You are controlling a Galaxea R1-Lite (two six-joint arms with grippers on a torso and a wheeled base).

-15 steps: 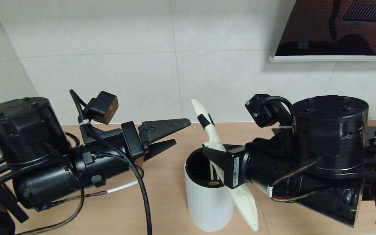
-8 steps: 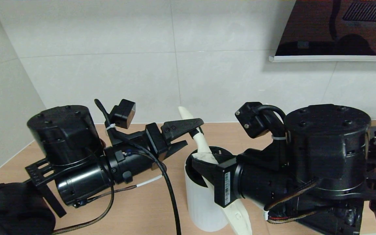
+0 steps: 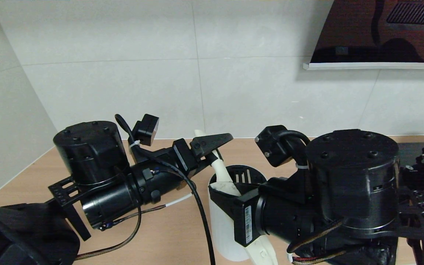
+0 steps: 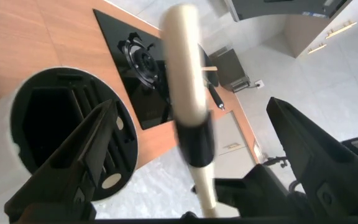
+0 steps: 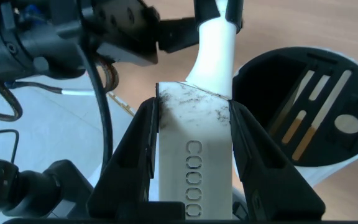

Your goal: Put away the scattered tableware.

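A white spatula [image 3: 220, 170] with a black band on its handle is tilted over a white utensil holder [image 3: 222, 228] with a black slotted inside. My right gripper [image 5: 194, 158] is shut on the spatula [image 5: 213, 56] at its blade end, close beside the holder [image 5: 353, 168]. My left gripper [image 3: 212, 152] is open, with one finger on each side of the handle near the black band. In the left wrist view the handle [image 4: 185, 74] stands between the spread fingers of that gripper [image 4: 194, 149], above the holder [image 4: 14, 112]. I cannot tell whether the fingers touch the handle.
The holder stands on a wooden counter [image 3: 168, 235] against a tiled wall. A black cooktop [image 4: 142, 68] lies to the right, with a dark range hood [image 3: 381, 33] above it. No utensils lie inside the holder.
My left gripper has moved right and now straddles the spatula handle. My right arm has shifted left and lower with the spatula, whose handle tip has dropped.
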